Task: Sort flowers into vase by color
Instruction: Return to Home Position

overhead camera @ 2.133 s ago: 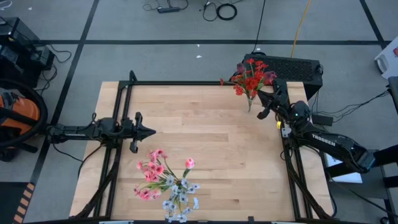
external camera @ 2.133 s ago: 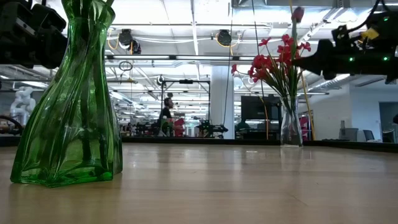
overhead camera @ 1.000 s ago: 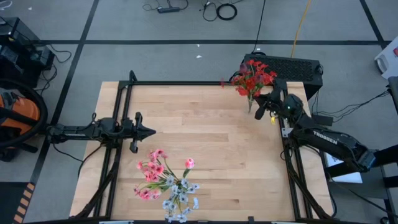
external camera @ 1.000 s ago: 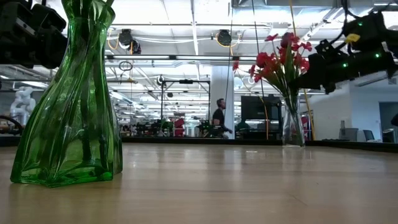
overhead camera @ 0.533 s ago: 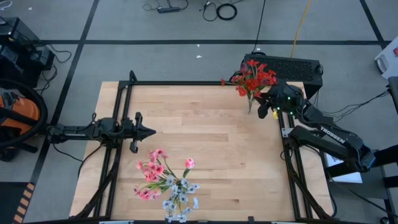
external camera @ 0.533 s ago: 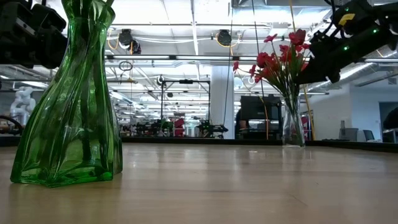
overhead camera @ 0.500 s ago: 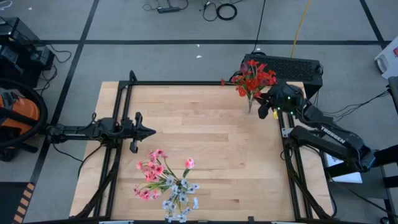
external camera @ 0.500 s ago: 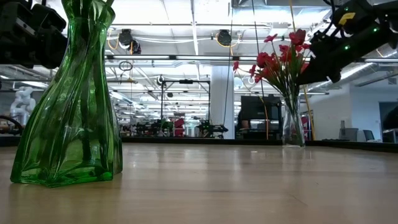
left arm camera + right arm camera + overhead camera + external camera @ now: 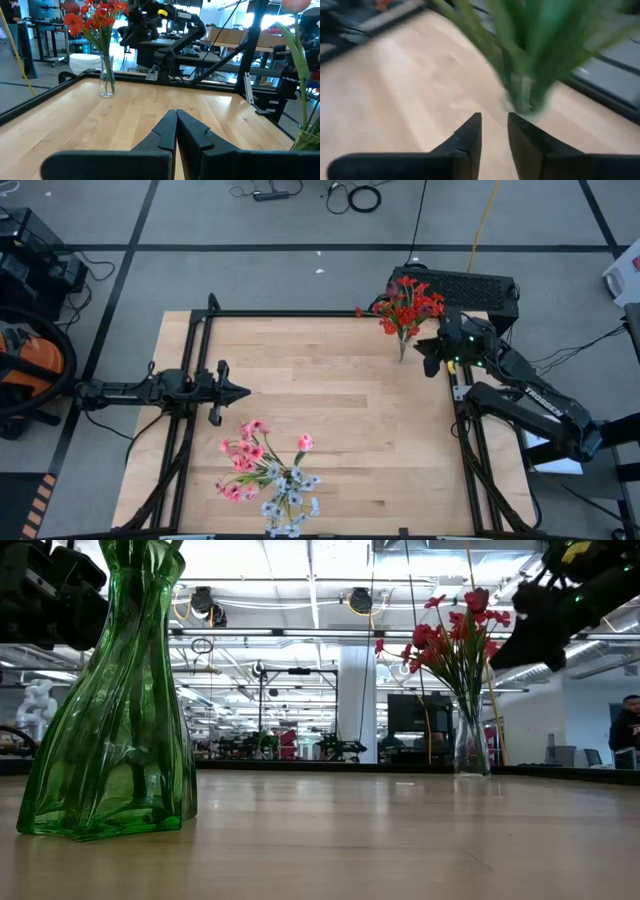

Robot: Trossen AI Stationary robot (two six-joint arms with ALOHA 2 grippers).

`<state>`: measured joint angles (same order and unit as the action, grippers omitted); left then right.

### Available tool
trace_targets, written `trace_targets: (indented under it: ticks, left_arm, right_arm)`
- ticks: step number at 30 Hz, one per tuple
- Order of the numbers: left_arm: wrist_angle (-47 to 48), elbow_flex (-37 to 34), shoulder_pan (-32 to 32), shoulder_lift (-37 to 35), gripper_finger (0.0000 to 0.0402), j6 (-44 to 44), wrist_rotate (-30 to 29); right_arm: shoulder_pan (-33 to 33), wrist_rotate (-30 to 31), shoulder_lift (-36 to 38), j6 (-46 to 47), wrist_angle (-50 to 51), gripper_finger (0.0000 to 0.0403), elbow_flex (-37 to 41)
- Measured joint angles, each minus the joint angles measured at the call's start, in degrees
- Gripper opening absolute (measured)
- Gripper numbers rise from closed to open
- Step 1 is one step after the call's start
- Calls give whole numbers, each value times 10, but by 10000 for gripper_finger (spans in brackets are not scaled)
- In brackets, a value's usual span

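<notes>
Right gripper [image 9: 424, 357] hangs over the far right corner of the desk [image 9: 330, 405], just beside the clear vase [image 9: 402, 350], on the side toward the right edge of the desk. Its two fingers stand slightly apart with a narrow gap, and nothing is in this gap. In the right wrist view the gripper [image 9: 494, 117] points at the wood in front of the vase foot, and blurred green stems [image 9: 520, 40] rise behind it. In the low view it [image 9: 505, 652] is high, at the level of the red flowers [image 9: 450, 628] and close at their right; whether it touches them I cannot tell.

The red flowers [image 9: 405, 305] stand upright in the clear vase [image 9: 470, 745].

Left gripper [image 9: 240, 391] is high over the left part of the desk and points toward the right side. Its fingers are pressed together and hold nothing [image 9: 176, 112].

The green vase [image 9: 110, 720] stands at the opposite edge of the desk, well apart from the clear one. It holds the pink flowers [image 9: 245, 452], the whitish sprigs [image 9: 290, 502] and one pink bud [image 9: 305, 442].

A person [image 9: 628, 725] shows in the room behind, at the right border of the low view.
</notes>
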<state>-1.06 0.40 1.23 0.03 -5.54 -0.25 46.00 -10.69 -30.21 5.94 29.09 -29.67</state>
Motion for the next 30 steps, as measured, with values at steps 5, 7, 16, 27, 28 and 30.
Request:
trace_targets:
  ticks: [5,7,16,27,28,30]
  left_arm:
    - [0,0,0,0,15,0,0]
    - [0,0,0,0,15,0,0]
    - [0,0,0,0,15,0,0]
    - [0,0,0,0,15,0,0]
    - [0,0,0,0,15,0,0]
    - [0,0,0,0,15,0,0]
  right_arm:
    - [-21,-68,47,15,-24,32,0]
    - [-38,-77,54,24,-47,9,3]
    - [-195,-35,19,110,-375,1,135]
    - [-367,87,-10,78,-409,0,162]
    - [-373,89,-8,74,-409,0,162]
    - [-383,87,0,64,-398,0,162]
